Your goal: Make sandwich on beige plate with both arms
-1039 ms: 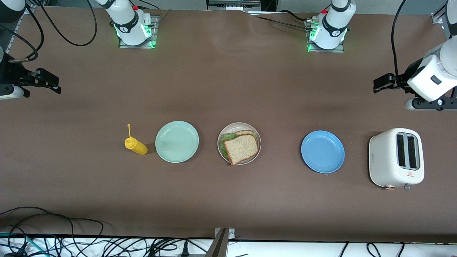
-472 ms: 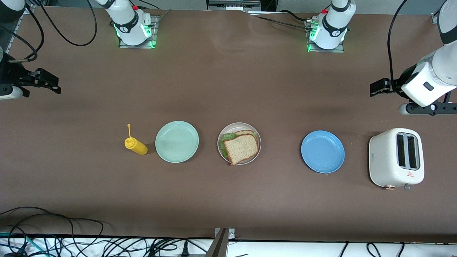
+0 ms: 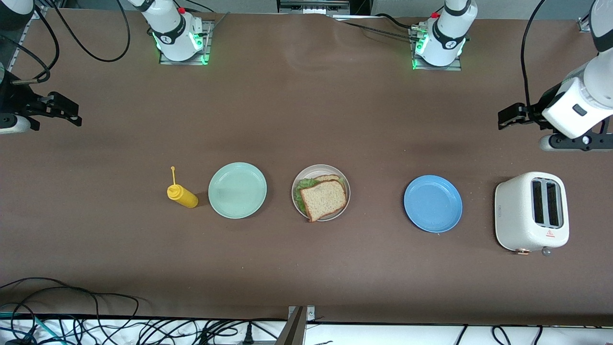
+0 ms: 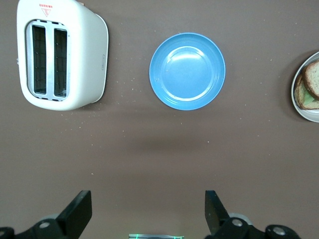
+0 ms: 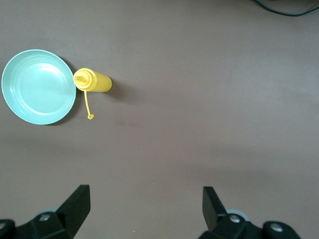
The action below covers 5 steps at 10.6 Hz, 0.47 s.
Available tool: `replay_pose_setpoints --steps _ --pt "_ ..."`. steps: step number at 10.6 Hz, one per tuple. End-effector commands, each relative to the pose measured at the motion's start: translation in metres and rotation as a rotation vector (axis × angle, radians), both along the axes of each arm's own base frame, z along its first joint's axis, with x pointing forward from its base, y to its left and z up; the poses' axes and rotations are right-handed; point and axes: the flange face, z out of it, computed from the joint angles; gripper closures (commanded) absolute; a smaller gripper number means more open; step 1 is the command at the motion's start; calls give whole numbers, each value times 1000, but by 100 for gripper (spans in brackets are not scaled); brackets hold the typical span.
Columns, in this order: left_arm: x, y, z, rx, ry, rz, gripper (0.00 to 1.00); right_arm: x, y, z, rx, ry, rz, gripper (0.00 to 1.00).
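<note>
The sandwich (image 3: 323, 197) lies on the beige plate (image 3: 320, 167) in the middle of the table: a brown bread slice on top, green lettuce and a second slice's edge showing under it. Its edge (image 4: 311, 82) and the beige plate's rim (image 4: 305, 114) also show in the left wrist view. My left gripper (image 3: 507, 115) hangs open and holds nothing over bare table at the left arm's end (image 4: 148, 214). My right gripper (image 3: 67, 112) hangs open and holds nothing over bare table at the right arm's end (image 5: 144, 211).
A mint-green plate (image 3: 237, 190) and a yellow squeeze bottle (image 3: 183, 195) lie beside the sandwich toward the right arm's end. A blue plate (image 3: 433, 203) and a white toaster (image 3: 531, 212) stand toward the left arm's end. Cables run along the table's edge nearest the camera.
The left arm's wrist has shifted slightly over its end of the table, its gripper staying open. The right arm and the things on the table have not moved.
</note>
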Motion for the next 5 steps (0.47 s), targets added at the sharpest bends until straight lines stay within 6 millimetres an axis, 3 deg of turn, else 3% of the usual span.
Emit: replay_pose_setpoints --steps 1,3,5 --pt "-3 3 9 13 -24 9 0 5 3 6 1 -11 -12 0" --pt "0 3 28 -18 -65 23 0 5 3 6 1 -11 -12 0" --pt "2 13 29 -42 -67 40 0 7 3 3 -1 -8 -12 0"
